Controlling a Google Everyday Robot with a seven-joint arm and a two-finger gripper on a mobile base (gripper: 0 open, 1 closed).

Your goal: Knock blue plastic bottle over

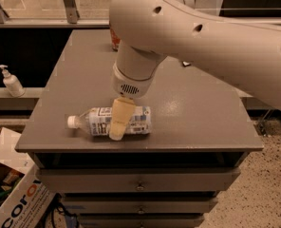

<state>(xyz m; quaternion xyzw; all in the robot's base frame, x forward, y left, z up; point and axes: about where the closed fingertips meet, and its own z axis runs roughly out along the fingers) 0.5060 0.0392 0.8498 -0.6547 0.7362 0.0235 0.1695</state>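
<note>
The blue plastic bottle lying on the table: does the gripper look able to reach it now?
Probably yes. The gripper hangs over the middle of the blue plastic bottle, apparently touching it, with nothing between them. The bottle lies on its side near the front edge of the table.

Our tool hangs low over the front left of the counter, crossing the middle of the blue plastic bottle. The bottle lies on its side along the front edge, cap to the left, and blocks that strip. Our arm spans the rear and right side from above, and a red can stands at the back edge, partly hidden behind it. The right half of the counter surface lies open, as does the left strip behind the bottle. Off the counter to the left, a pump bottle stands on a ledge, with a cardboard box below.
</note>
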